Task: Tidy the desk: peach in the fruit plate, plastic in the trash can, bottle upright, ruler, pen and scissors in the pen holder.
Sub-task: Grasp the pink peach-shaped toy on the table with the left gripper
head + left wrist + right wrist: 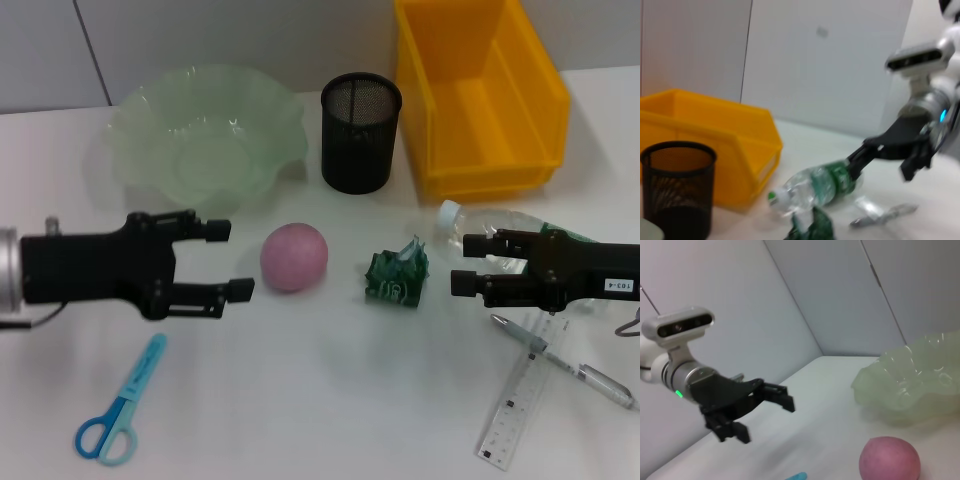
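Head view shows a white desk (330, 400) with both arms reaching in from the side edges. The left gripper (232, 259) hangs near the left edge, its 2 fingers spread wide and holding nothing, their tips just beside the pink peach (294, 257) at the middle of the desk. Behind them, toward the back left corner, sits the pale green fruit plate (205, 133). The black mesh pen holder (360, 131) stands at the back edge near the middle, and the yellow bin (478, 93) fills the back right corner beside it.

A crumpled green piece of plastic (397, 275) lies just right of the peach. The right gripper (462, 263) is near the right edge, fingers open and empty, set over the clear bottle (478, 226), which lies on its side with its white cap pointing toward the middle. Toward the front right corner, the pen (565, 361) lies crossed over the clear ruler (517, 402). The blue scissors (121, 402) lie closed at the front left corner, well apart from the pen holder.
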